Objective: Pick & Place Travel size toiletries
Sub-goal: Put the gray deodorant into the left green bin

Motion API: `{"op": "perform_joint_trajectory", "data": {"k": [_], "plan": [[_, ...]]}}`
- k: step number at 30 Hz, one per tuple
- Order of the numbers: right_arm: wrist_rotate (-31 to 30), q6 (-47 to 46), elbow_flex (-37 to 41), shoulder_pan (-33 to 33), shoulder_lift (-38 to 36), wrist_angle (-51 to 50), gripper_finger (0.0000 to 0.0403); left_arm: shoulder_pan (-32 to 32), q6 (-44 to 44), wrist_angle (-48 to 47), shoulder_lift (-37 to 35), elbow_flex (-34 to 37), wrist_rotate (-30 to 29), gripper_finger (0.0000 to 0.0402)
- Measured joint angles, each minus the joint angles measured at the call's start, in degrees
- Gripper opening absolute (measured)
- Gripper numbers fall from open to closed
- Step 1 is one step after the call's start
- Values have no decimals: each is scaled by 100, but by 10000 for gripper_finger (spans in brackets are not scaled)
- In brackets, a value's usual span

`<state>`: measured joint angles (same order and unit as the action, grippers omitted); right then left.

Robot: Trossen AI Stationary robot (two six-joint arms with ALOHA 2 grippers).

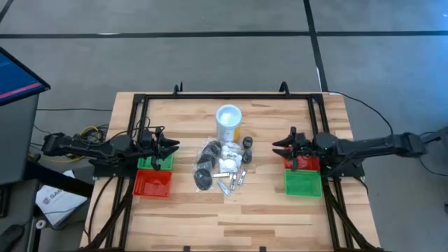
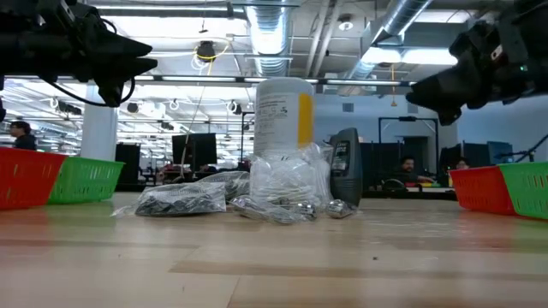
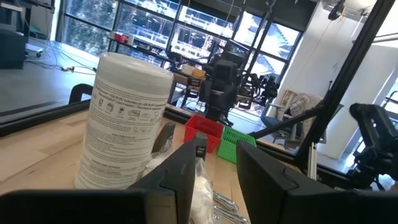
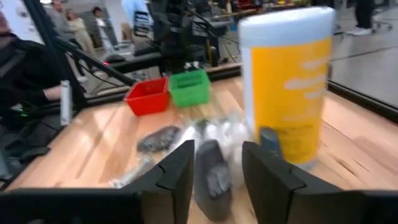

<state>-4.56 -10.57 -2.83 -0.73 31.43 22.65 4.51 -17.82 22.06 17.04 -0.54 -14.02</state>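
Note:
The travel size toiletries (image 1: 222,166) lie in a loose pile at the table's middle: black round pots, dark oblong pieces, white packets and silvery nail clippers. They rest on the wood against the foot of the tall white canister (image 1: 229,122). My left gripper (image 1: 175,145) hovers open to the left of the pile, above the left trays, and its wrist view shows the canister (image 3: 121,124) to the left of its fingers. My right gripper (image 1: 275,145) hovers open to the right of the pile. In the right wrist view a dark oblong piece (image 4: 212,175) shows beyond the open fingers. Both grippers (image 2: 150,62) (image 2: 415,92) stay well above the table.
A green tray (image 1: 148,165) and a red tray (image 1: 152,184) sit under and near my left arm. A red tray (image 1: 308,165) and a green tray (image 1: 303,183) sit by my right arm. A black frame (image 1: 227,96) runs around the table. People sit in the room beyond.

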Motion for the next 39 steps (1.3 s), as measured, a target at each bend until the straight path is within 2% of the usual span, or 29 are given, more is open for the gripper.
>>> {"op": "perform_joint_trajectory", "data": {"k": [6, 14, 21, 26, 39], "plan": [[-1, -2, -264, 224, 1401, 750, 173, 0, 0, 4, 0, 0, 2, 108], [1, 176, -883, 582, 3197, 1423, 205, 2, -1, 4, 0, 0, 6, 108], [0, 370, -1479, 490, 4263, 1442, 234, 2, -2, 4, 0, 0, 10, 108], [0, 370, -1724, 381, 4486, 1323, 242, 2, -2, 4, 0, 0, 30, 108], [2, 363, -1757, 352, 4427, 1290, 242, 0, -2, 4, 0, 0, 24, 108]]}}
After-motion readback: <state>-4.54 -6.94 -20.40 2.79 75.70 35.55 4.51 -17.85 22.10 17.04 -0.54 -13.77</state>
